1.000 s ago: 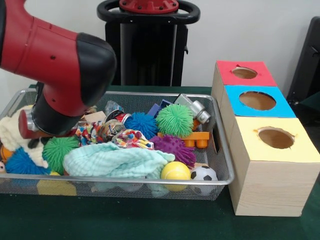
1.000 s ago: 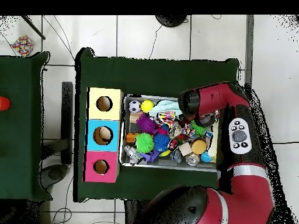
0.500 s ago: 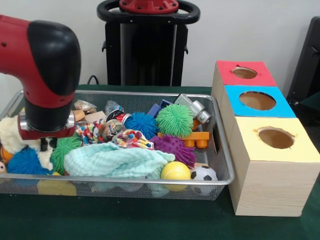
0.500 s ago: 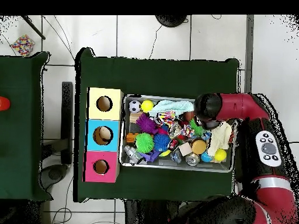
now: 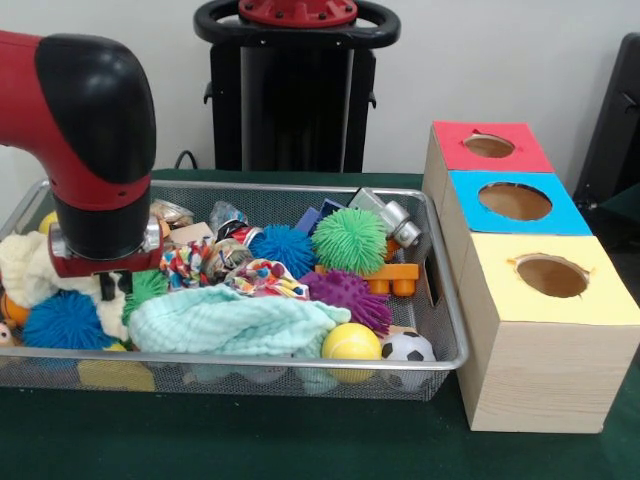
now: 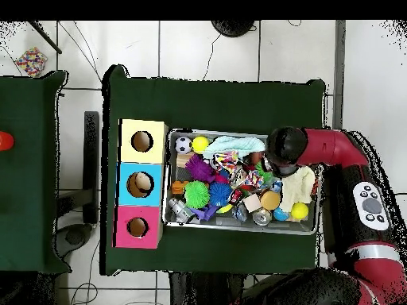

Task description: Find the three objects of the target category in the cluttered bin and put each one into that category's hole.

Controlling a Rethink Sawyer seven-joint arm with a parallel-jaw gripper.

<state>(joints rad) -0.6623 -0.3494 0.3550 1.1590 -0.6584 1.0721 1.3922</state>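
The arm's gripper (image 5: 108,290) dips into the wire bin (image 5: 440,330) at its end far from the boxes, over a cream cloth beside a green spiky ball (image 5: 148,285). I cannot tell how its jaws stand. Those balls look light and squashy; pinch across the middle.

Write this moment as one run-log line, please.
arm: low over bin's end away from boxes | pincer: can't tell | green spiky ball: in bin | yellow box: hole empty
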